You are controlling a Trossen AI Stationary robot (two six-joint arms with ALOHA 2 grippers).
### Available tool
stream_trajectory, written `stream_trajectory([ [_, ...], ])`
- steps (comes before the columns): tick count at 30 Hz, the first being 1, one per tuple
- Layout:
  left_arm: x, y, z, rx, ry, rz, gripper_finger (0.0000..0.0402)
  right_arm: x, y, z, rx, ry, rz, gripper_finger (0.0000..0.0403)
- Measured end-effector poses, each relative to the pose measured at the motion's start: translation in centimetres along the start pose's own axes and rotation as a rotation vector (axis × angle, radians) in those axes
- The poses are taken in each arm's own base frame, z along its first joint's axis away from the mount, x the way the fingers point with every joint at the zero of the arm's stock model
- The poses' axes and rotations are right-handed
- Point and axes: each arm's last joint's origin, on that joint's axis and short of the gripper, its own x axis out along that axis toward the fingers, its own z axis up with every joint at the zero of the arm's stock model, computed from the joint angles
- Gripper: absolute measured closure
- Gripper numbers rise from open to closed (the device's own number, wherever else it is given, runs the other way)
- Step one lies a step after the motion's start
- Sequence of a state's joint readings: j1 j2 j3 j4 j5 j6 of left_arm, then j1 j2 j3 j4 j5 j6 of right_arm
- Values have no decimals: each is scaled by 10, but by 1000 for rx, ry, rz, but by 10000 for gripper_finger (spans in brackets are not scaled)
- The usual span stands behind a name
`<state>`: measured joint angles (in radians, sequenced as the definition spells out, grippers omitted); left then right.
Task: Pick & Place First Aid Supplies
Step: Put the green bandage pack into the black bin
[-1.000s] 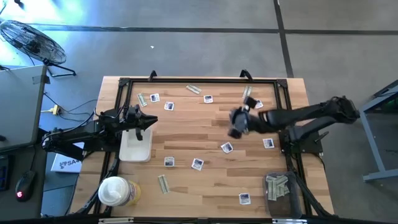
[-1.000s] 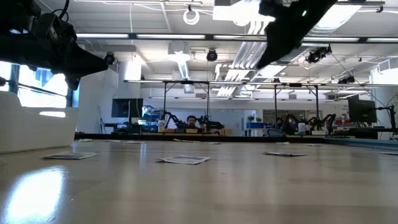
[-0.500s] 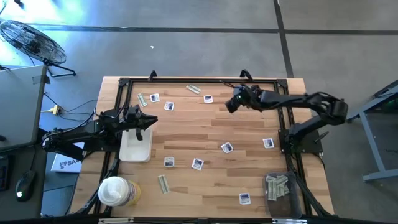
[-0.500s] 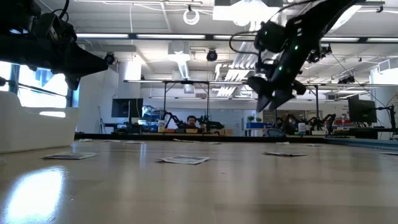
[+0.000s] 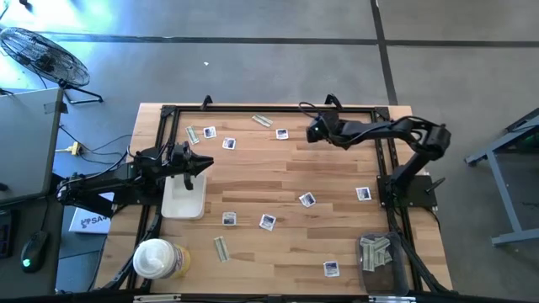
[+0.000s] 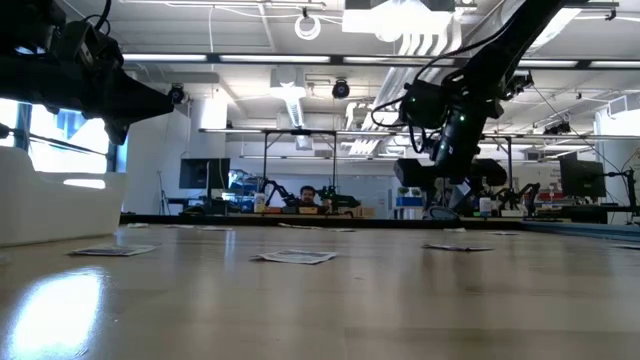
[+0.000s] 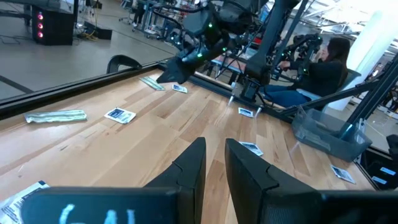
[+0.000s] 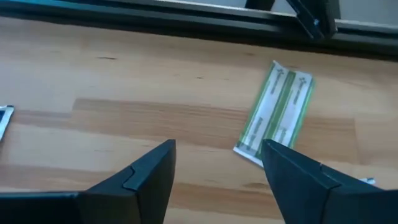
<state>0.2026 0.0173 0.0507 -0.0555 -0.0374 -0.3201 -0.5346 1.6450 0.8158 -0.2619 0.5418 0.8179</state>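
Supplies: small flat packets lie scattered flat over the wooden table, well apart from one another; square white ones such as a square packet near the middle, and narrow pale green ones such as a strip toward the near edge.
Strip under the right arm: a pale green strip packet lies flat on the wood by the table's far rail, just ahead of the fingers and not touched by them.
Right gripper: the right gripper is low over the far side of the table, arm stretched in from the right; its two dark fingers are spread wide with nothing between them.
Left gripper: the left gripper hangs above the white tray at the table's left side; its fingers stand close together with a narrow gap, and I see nothing pinched in them.
Tub: a round white-lidded tub stands at the near left corner, beside the tray.
Bin: a dark bin at the near right corner holds several green strips.
Room: a person sits beyond the table.
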Motion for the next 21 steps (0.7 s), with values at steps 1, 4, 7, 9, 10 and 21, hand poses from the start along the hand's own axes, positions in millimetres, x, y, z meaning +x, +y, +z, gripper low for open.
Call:
stream_trajectory([
  [1, 0, 0, 0, 0, 0, 0, 341, 1, 1, -2, 10, 0, -6, 178],
  [4, 0, 0, 0, 0, 0, 0, 341, 5, 3, -7, 43, 10, -21, 187],
  [7, 0, 0, 0, 0, 0, 0, 341, 9, 5, -13, 121, -11, -57, 193],
  [9, 0, 0, 0, 0, 0, 0, 341, 11, 6, -17, 192, -52, -90, 194],
  [10, 0, 0, 0, 0, 0, 0, 341, 11, 7, -18, 224, -78, -108, 194],
  [21, 0, 0, 0, 0, 0, 0, 341, 38, 7, -32, 368, -96, -174, 194],
])
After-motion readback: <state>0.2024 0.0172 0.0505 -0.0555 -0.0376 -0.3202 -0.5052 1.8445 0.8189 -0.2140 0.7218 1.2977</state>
